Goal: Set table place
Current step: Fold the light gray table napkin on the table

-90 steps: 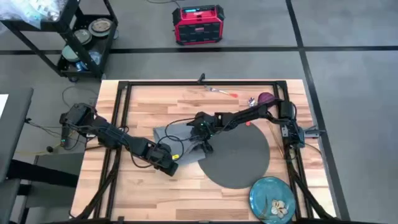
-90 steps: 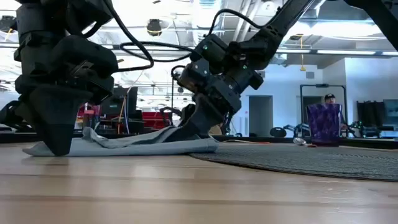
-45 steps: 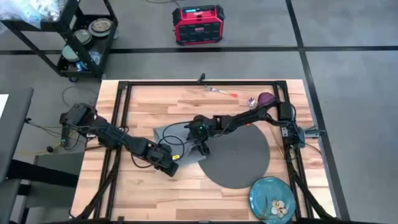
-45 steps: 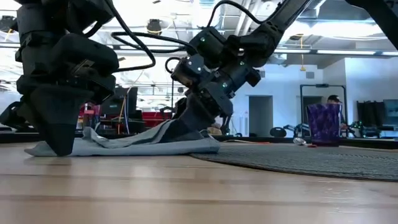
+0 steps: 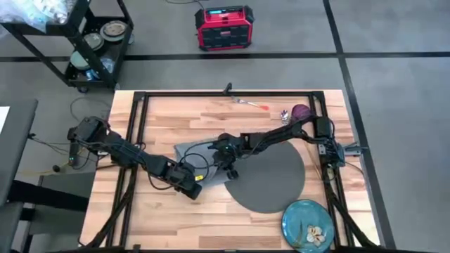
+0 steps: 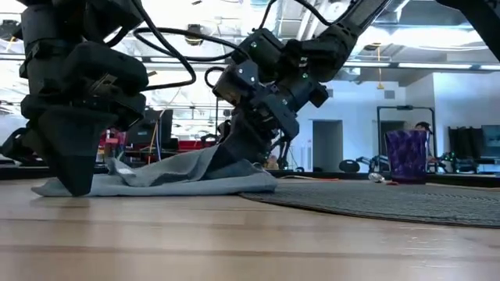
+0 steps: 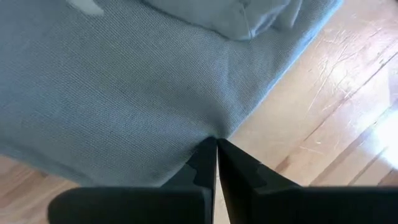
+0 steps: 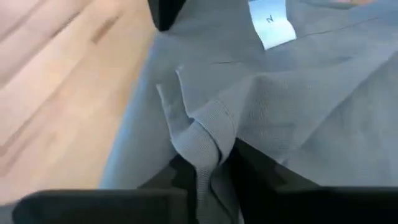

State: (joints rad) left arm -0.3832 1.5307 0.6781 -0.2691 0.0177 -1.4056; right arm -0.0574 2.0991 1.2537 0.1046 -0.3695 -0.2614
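Grey woven cloth napkin [image 5: 199, 151] lies rumpled on the wood table [image 5: 176, 211]. Left gripper [image 7: 216, 146] pins its near edge, closed; right gripper [image 8: 208, 163] pinches a raised fold.

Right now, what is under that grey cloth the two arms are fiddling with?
Bare wood of the table shows around the grey napkin, whose edge meets the round mat. Both the left tool and right tool pinch it. Anything beneath is hidden.

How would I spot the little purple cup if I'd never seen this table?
Find the wooden table from above and go to its far right corner. The purple cup stands there beside the right arm's base, past the round grey mat. It is the only purple thing.
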